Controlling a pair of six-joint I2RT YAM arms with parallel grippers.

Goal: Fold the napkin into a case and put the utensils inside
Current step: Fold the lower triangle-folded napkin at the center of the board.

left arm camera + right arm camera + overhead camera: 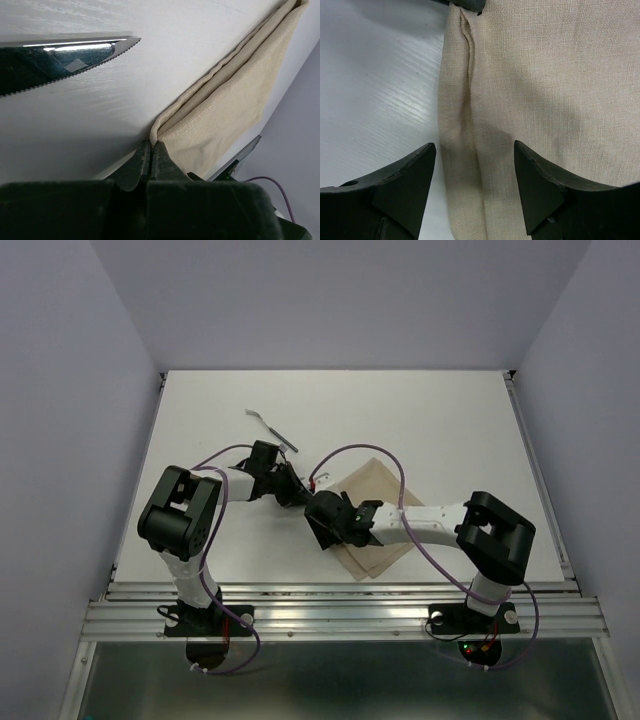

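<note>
Pinching napkin [235, 100] corner, left hand [151, 152] clamped, right hand [474, 146] apart astride folded edge

Napkin [375, 515], folded, lay on the tabletop [450, 420], right of centre and toward the near edge. Left pincer [297, 490] pinched the napkin's left corner. Right pincer [325, 522], just in front of it, straddled the folded left edge, jaws apart. Cutlery [270, 427] lay behind and left of both, clear of the napkin.
</note>
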